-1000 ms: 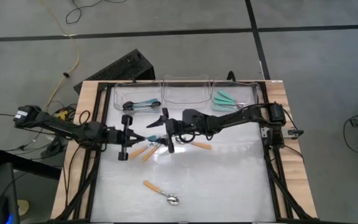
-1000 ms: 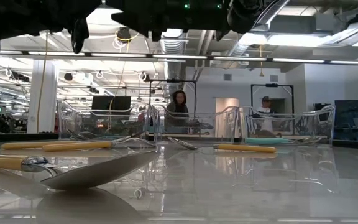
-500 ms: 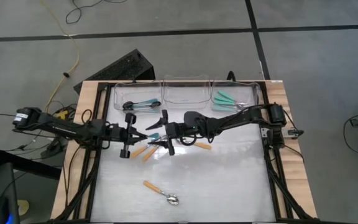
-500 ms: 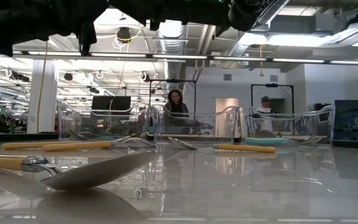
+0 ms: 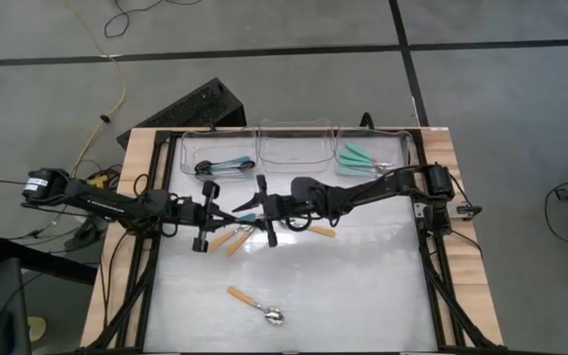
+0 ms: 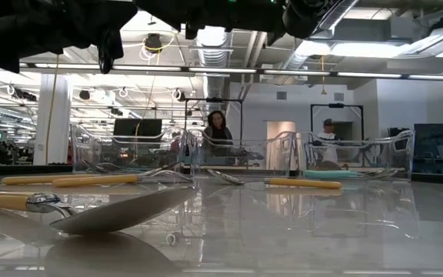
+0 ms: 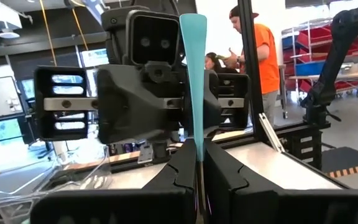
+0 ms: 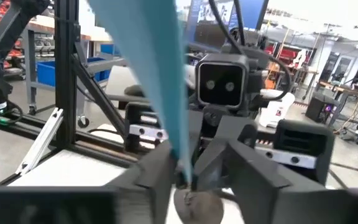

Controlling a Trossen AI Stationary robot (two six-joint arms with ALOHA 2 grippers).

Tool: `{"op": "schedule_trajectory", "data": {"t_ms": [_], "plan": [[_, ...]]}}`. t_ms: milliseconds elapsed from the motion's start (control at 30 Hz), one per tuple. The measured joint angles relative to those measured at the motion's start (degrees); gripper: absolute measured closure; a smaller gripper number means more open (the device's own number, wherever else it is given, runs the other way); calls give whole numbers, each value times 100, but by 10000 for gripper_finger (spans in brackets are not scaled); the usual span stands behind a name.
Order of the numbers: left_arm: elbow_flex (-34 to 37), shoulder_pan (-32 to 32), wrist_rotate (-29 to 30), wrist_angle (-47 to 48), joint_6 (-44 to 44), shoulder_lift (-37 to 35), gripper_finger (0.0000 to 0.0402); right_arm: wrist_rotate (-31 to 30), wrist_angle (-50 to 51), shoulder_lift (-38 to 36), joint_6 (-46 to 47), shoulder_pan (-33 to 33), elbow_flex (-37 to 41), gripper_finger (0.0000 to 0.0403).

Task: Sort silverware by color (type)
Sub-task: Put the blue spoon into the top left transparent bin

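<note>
A teal-handled spoon [image 7: 193,74] is held in the air over the table's middle, its handle standing up between my two grippers, which face each other. My left gripper [image 5: 227,210] reaches in from the left and is shut on the spoon. My right gripper [image 5: 251,209] reaches in from the right, its fingers still apart, closing around the same handle [image 8: 148,81]. Several orange-handled spoons [image 5: 229,240] lie flat on the table below and nearer. My left gripper pinches the spoon's handle at its narrow lower end [image 7: 198,152] between its two fingers, reaching level from the table's left. The handle stands upright above the fingers, clear of the table. My right gripper has the handle's lower part [image 8: 180,168] between its two fingers [image 8: 157,165], not yet pinched, level from the table's right. The handle leans up toward this gripper's wrist.
Three clear bins stand along the far edge: blue-handled spoons [image 5: 223,166] in the left one, the middle one [image 5: 296,148] bare, teal-handled spoons [image 5: 358,156] in the right one. One orange-handled spoon [image 5: 256,305] lies near the front, another [image 5: 320,231] right of the grippers.
My right gripper's fingers have drawn closer together around the spoon's handle, with the gripper staying in place. The spoon stays raised between both grippers.
</note>
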State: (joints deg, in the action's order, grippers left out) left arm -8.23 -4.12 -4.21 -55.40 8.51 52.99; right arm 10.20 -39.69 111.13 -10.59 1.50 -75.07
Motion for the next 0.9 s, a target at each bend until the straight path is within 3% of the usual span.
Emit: {"op": "schedule_trajectory", "data": {"t_ms": [133, 167, 567, 900], "plan": [[1, 0, 21, 9, -34, 0, 401, -1, 102, 0, -118, 2, 2, 361], [2, 0, 33, 9, -60, 0, 401, 4, 108, 0, -199, -2, 2, 371], [2, -4, 210, 31, -217, -2, 390, -132, 127, 0, -250, 3, 2, 371], [2, -2, 356, 298, -212, 0, 292, -168, 174, 0, -144, -20, 2, 371]]}}
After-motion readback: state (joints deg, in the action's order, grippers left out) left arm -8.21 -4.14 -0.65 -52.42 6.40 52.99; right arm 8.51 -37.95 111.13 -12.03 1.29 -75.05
